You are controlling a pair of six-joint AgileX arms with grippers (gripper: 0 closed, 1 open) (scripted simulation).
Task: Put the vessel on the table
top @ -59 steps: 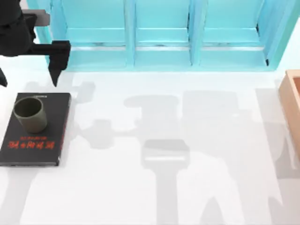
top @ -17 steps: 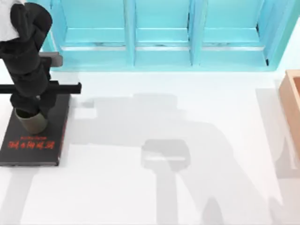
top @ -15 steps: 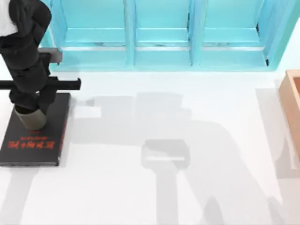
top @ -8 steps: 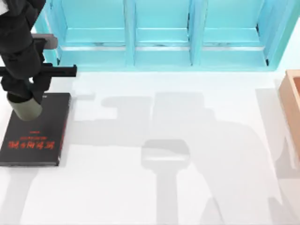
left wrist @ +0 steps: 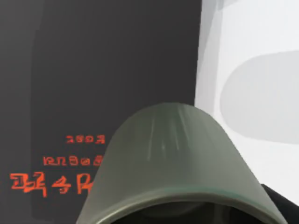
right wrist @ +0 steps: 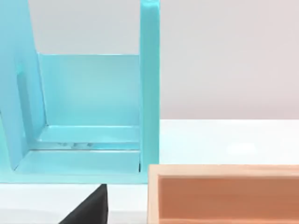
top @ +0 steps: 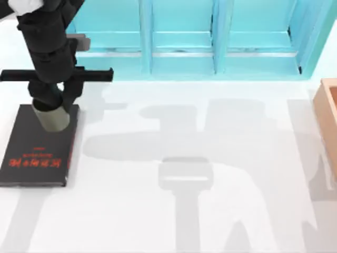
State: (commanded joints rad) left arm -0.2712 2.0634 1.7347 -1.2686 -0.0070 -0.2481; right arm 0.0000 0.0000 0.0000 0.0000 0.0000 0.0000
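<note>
Near the desk's (top: 221,174) far-left corner, my left gripper's (top: 51,108) fingers are clamping the small olive-green matte cylindrical cup (top: 53,117) upright above the black book (top: 31,155), with bare white desk lying just rightward.

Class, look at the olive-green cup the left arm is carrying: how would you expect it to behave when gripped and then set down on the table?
The vessel, held by the left claw over the black book, keeps its round shape, so it is probably rigid. Its matte wall likely resists slipping. Being cylindrical and handleless, it might roll if laid sideways on the table; upright it should stand steadily.
</note>
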